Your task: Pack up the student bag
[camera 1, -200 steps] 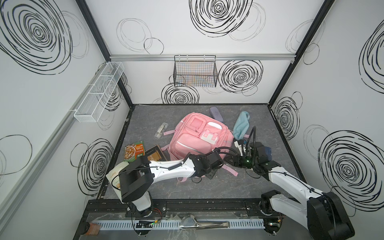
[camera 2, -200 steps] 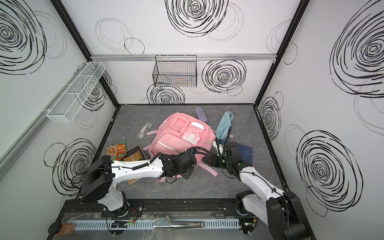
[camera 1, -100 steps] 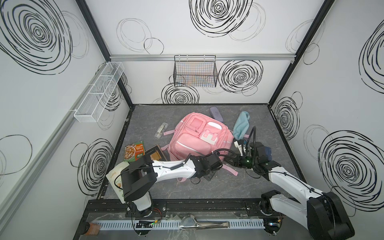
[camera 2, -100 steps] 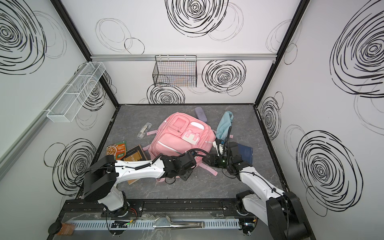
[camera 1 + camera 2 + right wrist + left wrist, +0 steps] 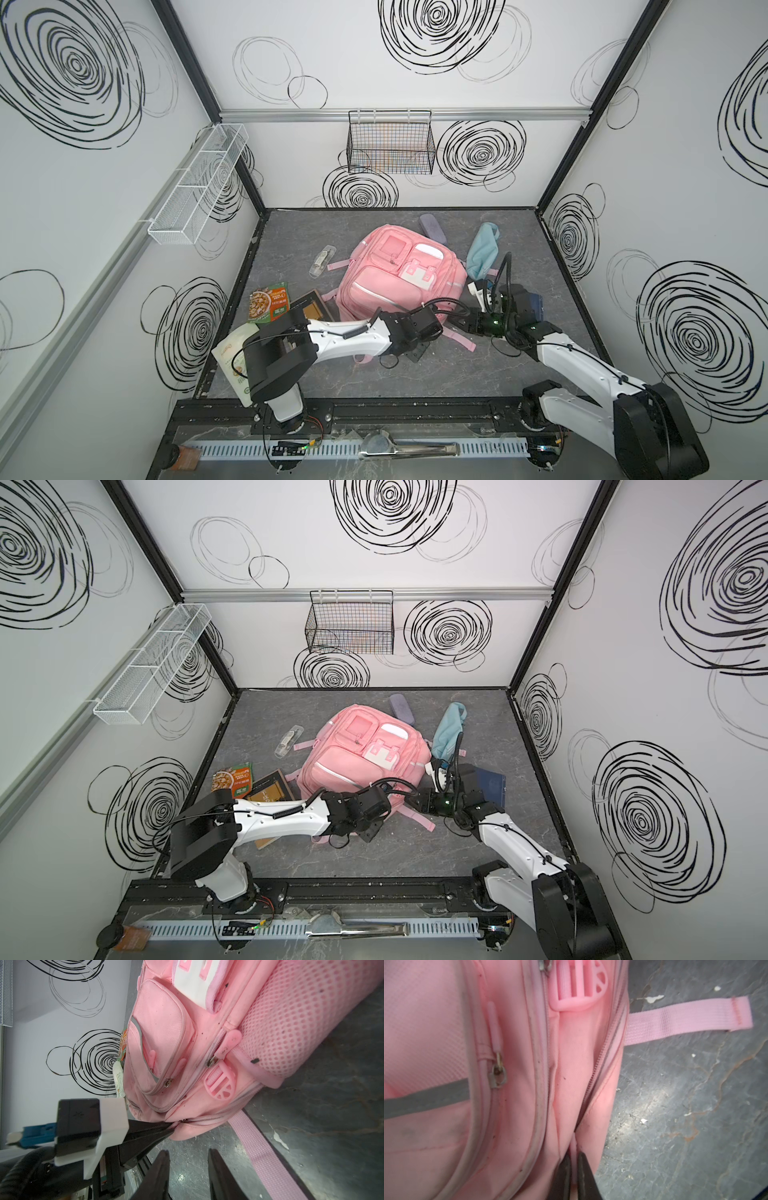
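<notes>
The pink student bag point(image 5: 395, 282) point(image 5: 357, 762) lies front side up in the middle of the table, shown in both top views. My left gripper point(image 5: 574, 1155) is shut on a pink zipper pull at the bag's near corner, where the main zipper line point(image 5: 600, 1059) ends. From the right wrist view the left gripper point(image 5: 170, 1126) pinches just beside the metal slider. My right gripper point(image 5: 188, 1155) is open and holds nothing. It hovers over bare table right by that corner, beside a pink strap point(image 5: 268, 1153). In a top view the right gripper point(image 5: 461, 328) faces the left one.
A light-blue pouch point(image 5: 482, 251) and a grey case point(image 5: 432, 226) lie behind the bag. A snack packet point(image 5: 269, 307), a brown book point(image 5: 311, 307) and a clear wrapped item point(image 5: 322, 259) lie to its left. A dark blue booklet point(image 5: 534, 303) is under the right arm. A wire basket point(image 5: 390, 145) hangs on the back wall.
The left gripper's jaws have closed onto the zipper pull. Both arms have stayed almost where they were.
</notes>
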